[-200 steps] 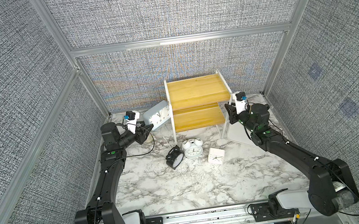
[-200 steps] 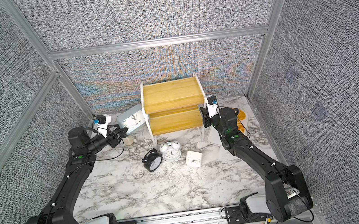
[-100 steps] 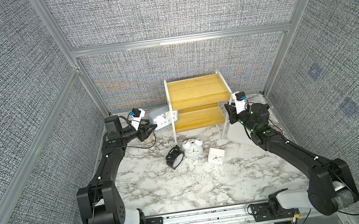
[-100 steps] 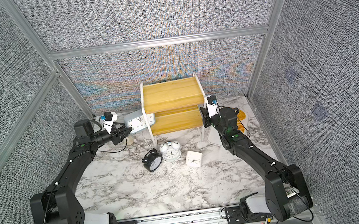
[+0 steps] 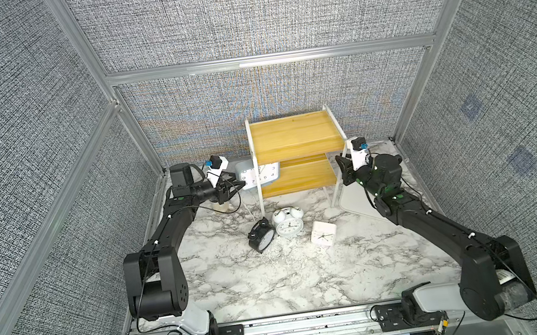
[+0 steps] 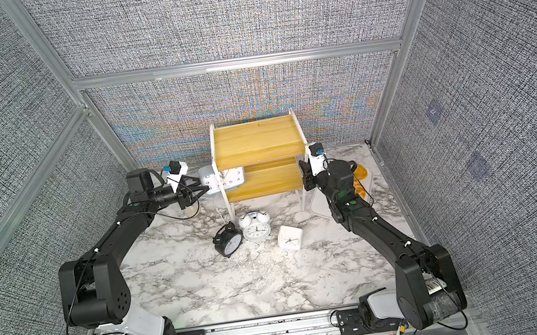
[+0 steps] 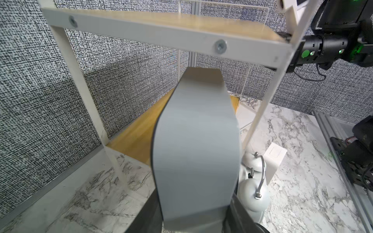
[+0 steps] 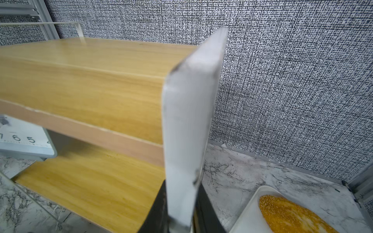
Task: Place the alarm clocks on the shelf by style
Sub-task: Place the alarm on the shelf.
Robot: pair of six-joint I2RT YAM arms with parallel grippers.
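The marble table [image 5: 275, 280] has the yellow shelf [image 5: 294, 136] standing at its far side, and the right gripper [image 5: 345, 169] is pinched tight on the thin white frame at the shelf's right end. The left gripper [image 5: 242, 183], partly open, holds the grey-blue clock [image 5: 262, 174] by one end, and the clock's other end pokes in between the two boards at the shelf's left side. The black bell clock [image 5: 261, 238], the white bell clock [image 5: 288, 223] and the small white square clock [image 5: 322, 233] sit close together on the table just in front of the shelf.
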